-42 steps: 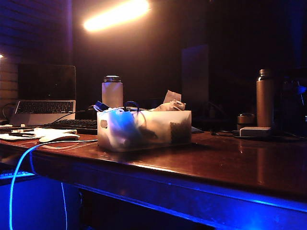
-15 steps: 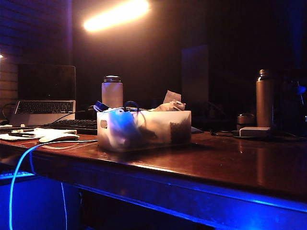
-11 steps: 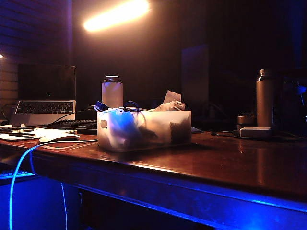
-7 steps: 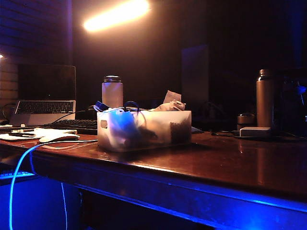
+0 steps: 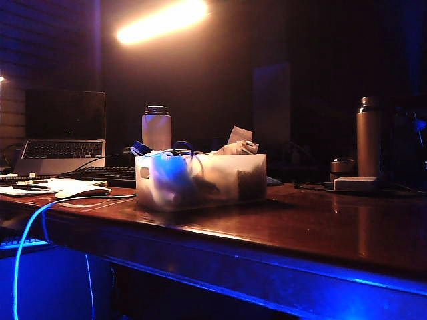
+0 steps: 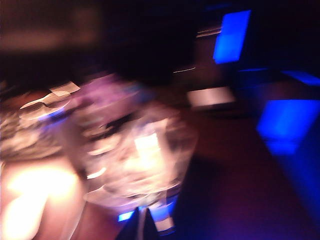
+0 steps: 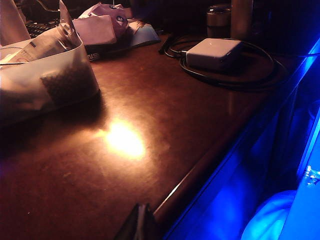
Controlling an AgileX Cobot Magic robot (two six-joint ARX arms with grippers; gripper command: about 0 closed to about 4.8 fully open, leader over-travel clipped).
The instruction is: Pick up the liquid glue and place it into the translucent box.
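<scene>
The left gripper [image 6: 141, 227] hovers high off to the side of the translucent box [image 5: 200, 180] mid-table, fingertips pressed together and holding nothing, the right gripper [image 7: 141, 222] sits clenched and empty near the table's [image 5: 320, 227] front edge, and the liquid glue cannot be made out.

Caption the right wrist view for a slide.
Right hand shut above the table's edge; box at the left, white adapter ringed by its cable.
</scene>
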